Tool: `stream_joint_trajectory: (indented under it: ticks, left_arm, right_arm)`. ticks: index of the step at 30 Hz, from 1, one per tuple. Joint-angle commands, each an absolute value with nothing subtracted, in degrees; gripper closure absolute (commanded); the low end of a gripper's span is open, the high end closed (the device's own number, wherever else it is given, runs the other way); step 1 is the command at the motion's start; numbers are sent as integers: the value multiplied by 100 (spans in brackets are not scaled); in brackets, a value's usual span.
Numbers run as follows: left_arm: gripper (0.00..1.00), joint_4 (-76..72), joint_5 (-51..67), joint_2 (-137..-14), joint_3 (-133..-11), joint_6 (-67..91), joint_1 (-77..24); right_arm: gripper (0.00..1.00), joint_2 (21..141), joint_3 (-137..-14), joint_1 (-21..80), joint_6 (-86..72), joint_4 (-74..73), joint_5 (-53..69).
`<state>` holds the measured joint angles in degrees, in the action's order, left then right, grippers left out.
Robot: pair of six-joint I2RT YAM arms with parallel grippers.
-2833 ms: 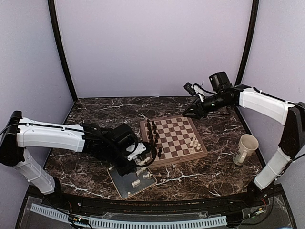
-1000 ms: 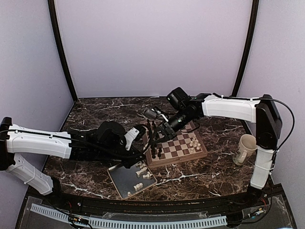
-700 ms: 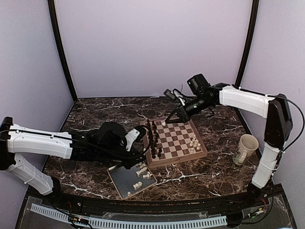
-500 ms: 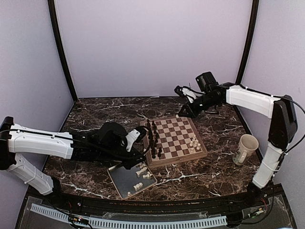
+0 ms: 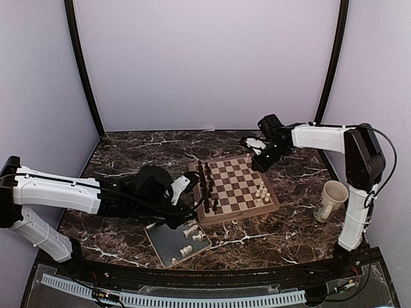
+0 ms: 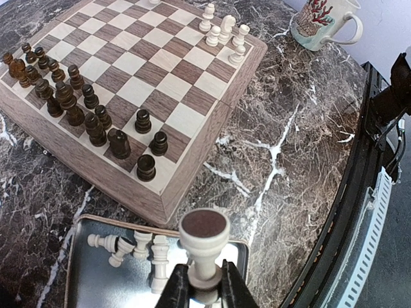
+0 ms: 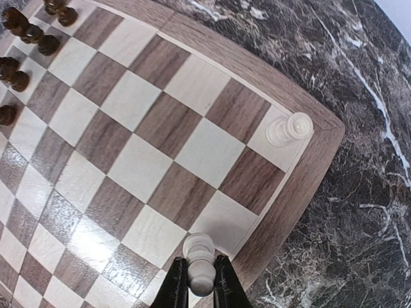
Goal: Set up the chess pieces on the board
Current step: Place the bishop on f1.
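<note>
The board (image 5: 239, 187) lies mid-table, with dark pieces (image 5: 207, 183) along its left side and a few cream chess pieces (image 5: 261, 192) near its front right corner. My left gripper (image 6: 204, 290) is shut on the stem of a cream piece (image 6: 204, 239), base up, above the tray (image 6: 90, 282). In the top view the left gripper (image 5: 196, 202) hangs by the board's near left corner. My right gripper (image 7: 200, 285) is shut on a cream pawn (image 7: 199, 256) over the board's far right edge (image 5: 258, 156). Another cream piece (image 7: 290, 128) stands on the corner square.
A grey tray (image 5: 168, 247) in front of the board holds several lying cream pieces (image 5: 191, 234). A white mug (image 5: 331, 200) with a coral print stands right of the board. Dark marble tabletop (image 5: 128, 154) surrounds everything, and a black rail runs along the near edge.
My right arm has swung from the board's left side, close to the left gripper, across to the far right corner with a pawn in its jaws. The left arm has barely moved.
</note>
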<state>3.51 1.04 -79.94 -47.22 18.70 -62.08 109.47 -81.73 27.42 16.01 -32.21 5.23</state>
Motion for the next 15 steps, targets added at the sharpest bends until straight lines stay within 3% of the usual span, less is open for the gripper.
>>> stream_joint_trajectory:
  ticks: [1,15]
  left_arm:
    - [98,428,158,-7989,-4842,1854,-6187]
    - [98,378,217,-8087,-4862,1837,-6187]
  right_arm:
    - [94,11130,-8391,2584,1506,-3218,406]
    - [92,11454,-8577,2452,1475,-3177,751]
